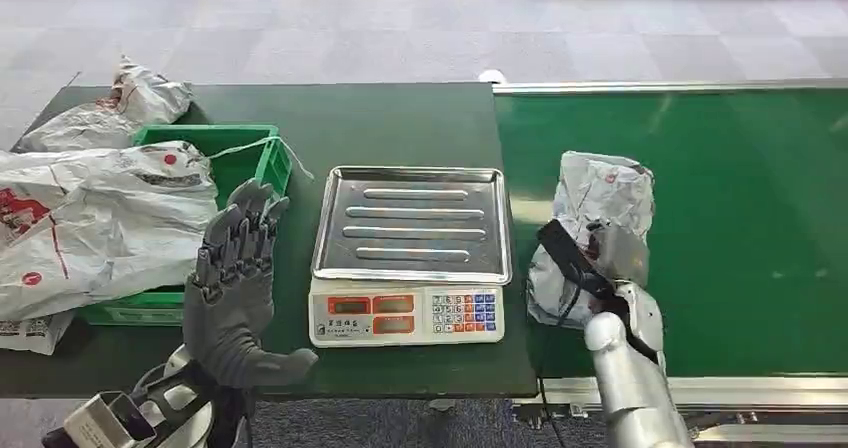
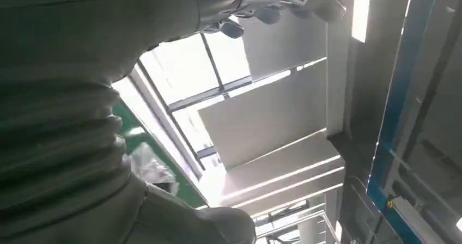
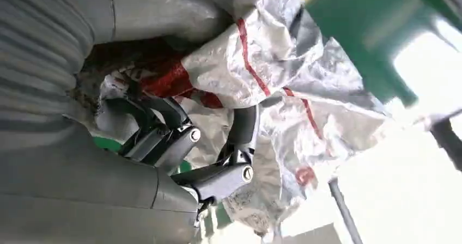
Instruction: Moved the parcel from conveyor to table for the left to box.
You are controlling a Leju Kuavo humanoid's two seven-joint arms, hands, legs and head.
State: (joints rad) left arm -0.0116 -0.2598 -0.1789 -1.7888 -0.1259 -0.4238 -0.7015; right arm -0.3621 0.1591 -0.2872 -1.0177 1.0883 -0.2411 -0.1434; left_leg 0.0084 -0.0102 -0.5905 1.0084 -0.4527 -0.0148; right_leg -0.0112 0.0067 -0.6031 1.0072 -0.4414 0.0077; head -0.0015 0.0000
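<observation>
Right hand [image 1: 612,268] grips the parcel [image 1: 600,203], a crinkled silver bag w/ red print, in the air above the green conveyor [image 1: 760,228] just right of the table [image 1: 400,118]; fingers [image 3: 239,129] curl into the plastic. Left hand [image 1: 235,278] is raised over the table's front edge, fingers spread, holding nothing, beside the scale [image 1: 408,313] w/ its metal tray. Green crate [image 1: 265,158] at left holds more bags.
</observation>
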